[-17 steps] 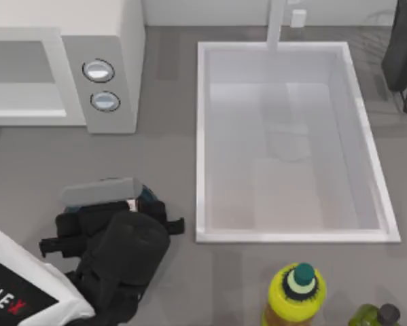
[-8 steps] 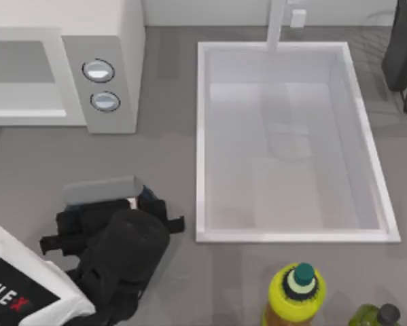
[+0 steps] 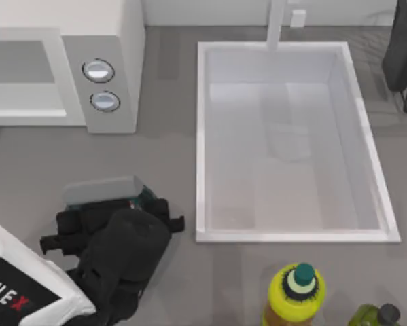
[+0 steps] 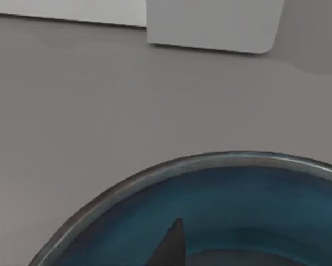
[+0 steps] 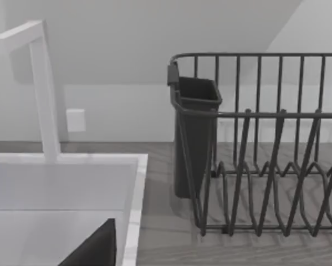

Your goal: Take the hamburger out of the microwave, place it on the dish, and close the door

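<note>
Little has shifted: left claw (image 3: 132, 200) stays over the blue dish (image 4: 254, 199) in front of the microwave (image 3: 101, 81), grip state unclear, hamburger hidden—release low, centred inside the rim.

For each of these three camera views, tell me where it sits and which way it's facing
Top view: above the table, looking down on the microwave, sink and left arm.
Left wrist view: on the left arm, low over the dish, facing the microwave; one dark fingertip shows.
Right wrist view: on the right arm, facing the dish rack and faucet.
Shared: the sink and faucet.
</note>
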`<state>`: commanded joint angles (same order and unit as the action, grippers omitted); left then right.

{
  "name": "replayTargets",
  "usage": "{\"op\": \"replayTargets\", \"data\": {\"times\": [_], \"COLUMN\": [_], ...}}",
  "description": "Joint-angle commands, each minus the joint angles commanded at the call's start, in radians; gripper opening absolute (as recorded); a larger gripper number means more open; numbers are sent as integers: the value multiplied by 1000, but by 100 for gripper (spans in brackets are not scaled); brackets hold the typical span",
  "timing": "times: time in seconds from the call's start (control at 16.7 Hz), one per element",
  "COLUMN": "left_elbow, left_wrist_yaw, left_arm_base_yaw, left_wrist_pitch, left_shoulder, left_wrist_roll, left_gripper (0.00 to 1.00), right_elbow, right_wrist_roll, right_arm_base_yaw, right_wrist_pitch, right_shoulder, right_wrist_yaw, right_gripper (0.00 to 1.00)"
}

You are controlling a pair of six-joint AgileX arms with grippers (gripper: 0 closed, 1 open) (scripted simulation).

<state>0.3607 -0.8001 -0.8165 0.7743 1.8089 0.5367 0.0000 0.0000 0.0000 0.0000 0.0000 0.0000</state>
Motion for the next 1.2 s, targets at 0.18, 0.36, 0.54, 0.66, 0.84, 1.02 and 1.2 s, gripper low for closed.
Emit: {"op": "replayTargets", "data": {"times": [0.18, 0.36, 0.54, 0.66, 0.84, 1.02, 1.2], "left_elbow": [0, 0, 0, 27, 12, -23, -73], "left_wrist_yaw": [0, 0, 0, -20, 12, 86, 193], "left_arm_base_yaw": [0, 0, 0, -6, 27, 101, 208], "left_wrist_pitch": [0, 0, 0, -17, -47, -115, -214], "left_shoulder": [0, 0, 0, -34, -98, -258, -510], "left_wrist_roll": [0, 0, 0, -27, -47, -93, -159], "left_gripper": [100, 100, 100, 100, 100, 100, 100], "right_elbow": [0, 0, 0, 0, 0, 0, 0], "right_wrist_roll": [0, 0, 0, 0, 0, 0, 0], "right_arm_base_yaw": [0, 0, 0, 0, 0, 0, 0], "right_wrist_pitch": [0, 0, 0, 0, 0, 0, 0], "right_shoulder": [0, 0, 0, 0, 0, 0, 0], "right_wrist_yaw": [0, 0, 0, 0, 0, 0, 0], "right_gripper": [100, 100, 100, 100, 100, 100, 100]}}
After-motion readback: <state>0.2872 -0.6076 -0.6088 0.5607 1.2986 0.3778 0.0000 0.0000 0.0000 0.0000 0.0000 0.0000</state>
